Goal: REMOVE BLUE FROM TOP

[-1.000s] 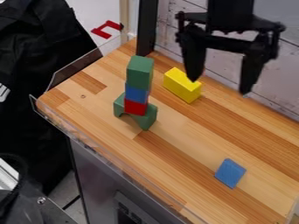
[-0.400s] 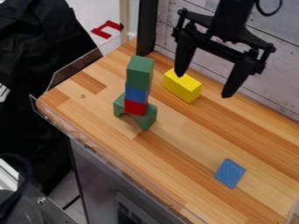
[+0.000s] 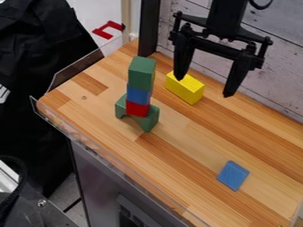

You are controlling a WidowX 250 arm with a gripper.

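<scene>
The black gripper [image 3: 204, 87] hangs open at the upper right, above the back of the table, with nothing between its fingers. To its left stands a stack: a green block [image 3: 142, 74] on top, a blue block [image 3: 138, 94] under it, then a red block [image 3: 137, 108] at the green arch [image 3: 152, 119]. A separate blue block [image 3: 233, 175] lies on the wooden table at the lower right.
A yellow block [image 3: 184, 87] lies behind and right of the stack, close to the gripper's left finger. A white plank wall [image 3: 278, 66] runs along the back. A clear low rail [image 3: 106, 152] edges the wooden table [image 3: 195, 146] at the front left.
Over the earlier frames the gripper has shifted left and turned a little, its left finger now over the yellow block. It stays open, and the blocks have not moved.
</scene>
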